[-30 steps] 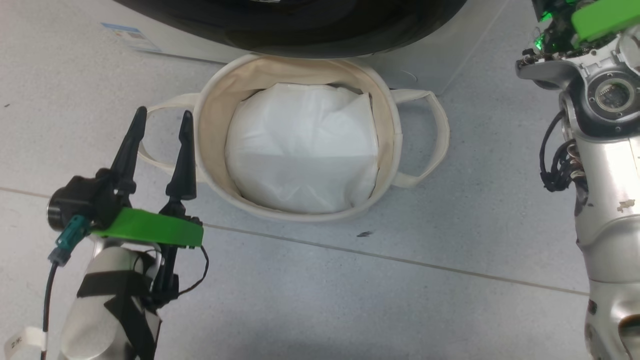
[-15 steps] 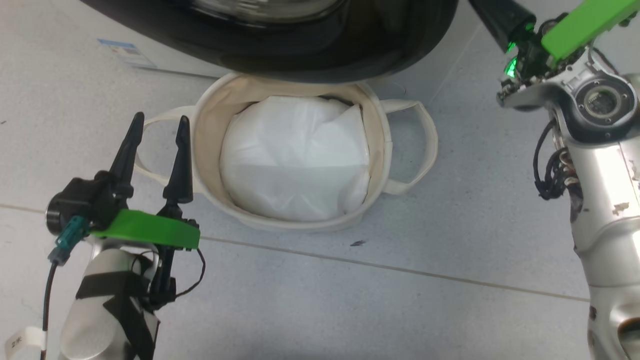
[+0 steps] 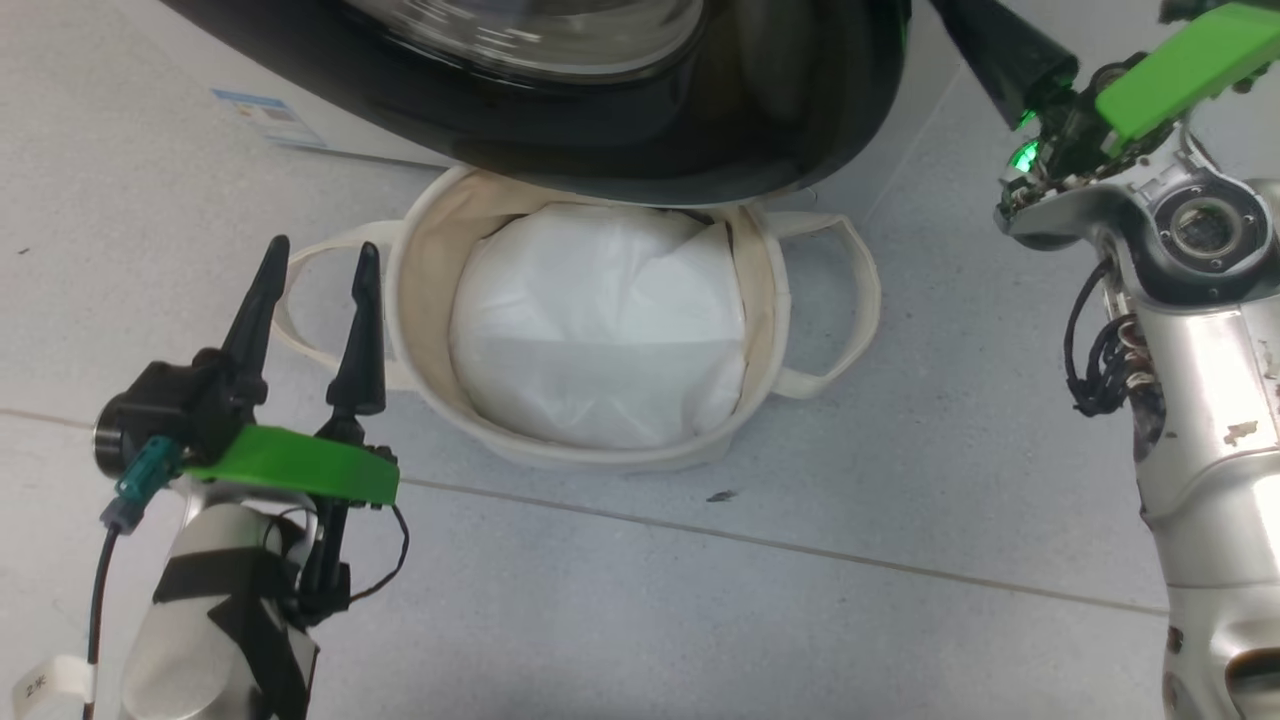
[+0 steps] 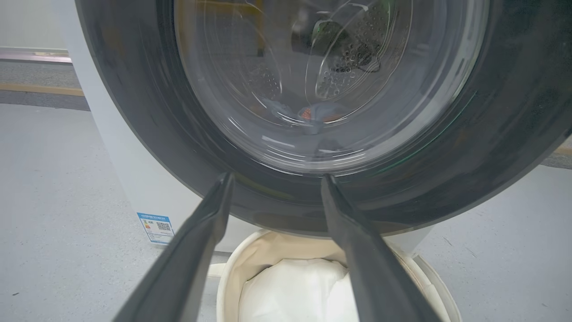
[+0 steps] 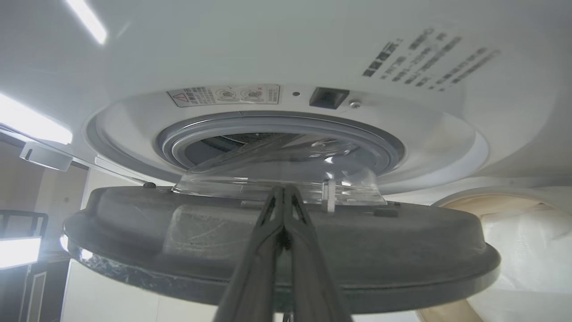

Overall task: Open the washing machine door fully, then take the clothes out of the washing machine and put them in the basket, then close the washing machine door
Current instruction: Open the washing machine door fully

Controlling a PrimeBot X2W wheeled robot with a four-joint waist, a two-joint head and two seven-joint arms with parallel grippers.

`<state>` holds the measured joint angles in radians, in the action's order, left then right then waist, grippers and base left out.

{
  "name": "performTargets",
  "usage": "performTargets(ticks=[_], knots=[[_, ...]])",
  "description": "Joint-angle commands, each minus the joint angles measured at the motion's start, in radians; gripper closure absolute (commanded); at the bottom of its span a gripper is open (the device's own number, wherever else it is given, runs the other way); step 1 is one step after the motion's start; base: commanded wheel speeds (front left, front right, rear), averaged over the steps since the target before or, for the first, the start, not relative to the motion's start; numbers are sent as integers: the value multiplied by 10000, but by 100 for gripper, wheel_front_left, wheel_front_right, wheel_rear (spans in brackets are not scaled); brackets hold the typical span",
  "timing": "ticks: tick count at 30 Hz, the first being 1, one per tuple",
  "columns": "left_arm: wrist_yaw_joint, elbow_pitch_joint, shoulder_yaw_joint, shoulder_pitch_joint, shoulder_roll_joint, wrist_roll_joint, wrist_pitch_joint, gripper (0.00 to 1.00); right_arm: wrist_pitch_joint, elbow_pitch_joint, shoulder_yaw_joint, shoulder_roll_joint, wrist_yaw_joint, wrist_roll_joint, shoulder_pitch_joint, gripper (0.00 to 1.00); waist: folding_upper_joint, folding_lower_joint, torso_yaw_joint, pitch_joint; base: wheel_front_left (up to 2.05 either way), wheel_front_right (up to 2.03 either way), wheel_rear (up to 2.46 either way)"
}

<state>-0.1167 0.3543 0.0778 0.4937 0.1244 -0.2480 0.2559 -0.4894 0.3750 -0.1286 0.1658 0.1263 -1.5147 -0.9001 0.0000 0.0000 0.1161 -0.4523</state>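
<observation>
Mostly cut off at the top of the head view: the washing machine door (image 3: 620, 120), glossy black, standing partly open from the washing machine (image 5: 286, 58) and covering the far rim of the basket (image 3: 420, 260). Hard to make out through the glass, the clothes (image 4: 313, 114) — a blurred blue-and-orange patch low in the drum. Inside the basket, a white liner (image 3: 600, 330). Left gripper (image 3: 323, 248) spread wide and empty beside the basket's left handle; right gripper (image 5: 283, 192) clenched, tips at the door's inner face — contact unclear.
</observation>
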Motion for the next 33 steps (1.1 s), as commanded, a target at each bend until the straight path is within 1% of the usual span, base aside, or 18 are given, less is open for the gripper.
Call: performTargets(ticks=[1,6,12,15,26,33], knots=[[-76,-229,-374,-66,233,108,59,0,84,-354,-18,-214,44,66,-317,100,0,0,79,31,0,0,0],[-92,-167,-404,-163,181,113,59,0,-118,-123,-92,-315,44,142,-575,100,0,0,258,145,0,0,0],[-110,-161,-467,-407,147,79,59,0,-918,148,-476,-448,44,113,-655,100,0,0,359,338,0,0,0],[-117,-162,-540,-608,171,44,59,0,-1405,206,-614,-455,44,21,-507,100,0,0,365,481,0,0,0],[-130,-123,-735,-1308,153,39,59,0,-2664,257,-1056,-370,44,191,434,100,0,0,384,1294,0,0,0],[-134,44,-758,-1689,43,-5,59,0,-3277,631,-1246,-533,44,425,814,100,0,0,753,1994,0,0,0]])
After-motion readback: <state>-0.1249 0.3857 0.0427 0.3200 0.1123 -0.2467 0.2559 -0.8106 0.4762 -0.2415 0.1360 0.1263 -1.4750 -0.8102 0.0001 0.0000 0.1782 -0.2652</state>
